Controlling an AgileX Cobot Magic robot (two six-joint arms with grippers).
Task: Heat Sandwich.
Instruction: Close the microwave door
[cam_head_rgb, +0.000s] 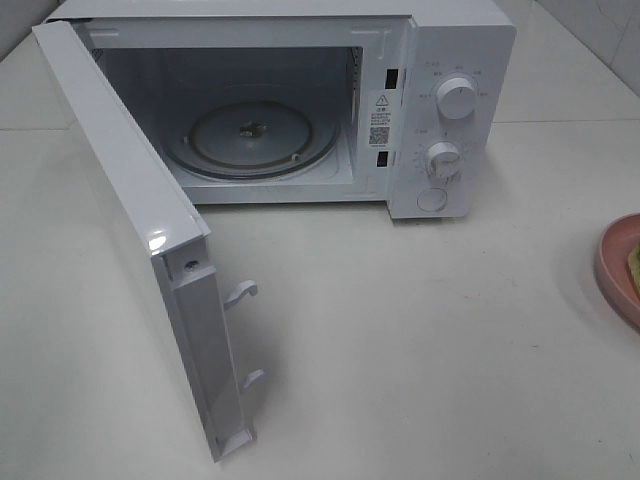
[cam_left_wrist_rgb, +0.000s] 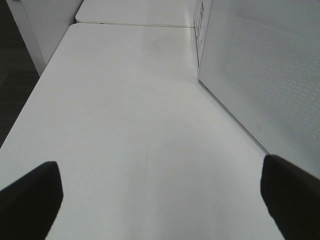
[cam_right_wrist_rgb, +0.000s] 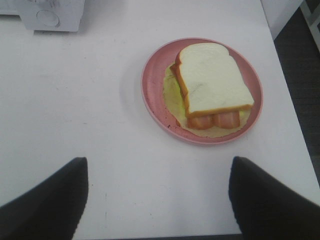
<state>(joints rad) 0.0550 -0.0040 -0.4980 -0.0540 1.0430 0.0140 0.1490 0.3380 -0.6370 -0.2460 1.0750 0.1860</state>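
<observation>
The microwave (cam_head_rgb: 300, 100) is shown with its door (cam_head_rgb: 140, 240) swung wide, presumably so the glass tray (cam_head_rgb: 250, 140) can be loaded. The sandwich (cam_right_wrist_rgb: 212, 85) is seen on a pink plate (cam_right_wrist_rgb: 155, 100) just ahead of the right claw (cam_right_wrist_rgb: 159, 200), which is spread and empty; bare surface (cam_right_wrist_rgb: 75, 100) lies between them. The left claw (cam_left_wrist_rgb: 160, 200) is likewise spread over bare surface, beside the door.
</observation>
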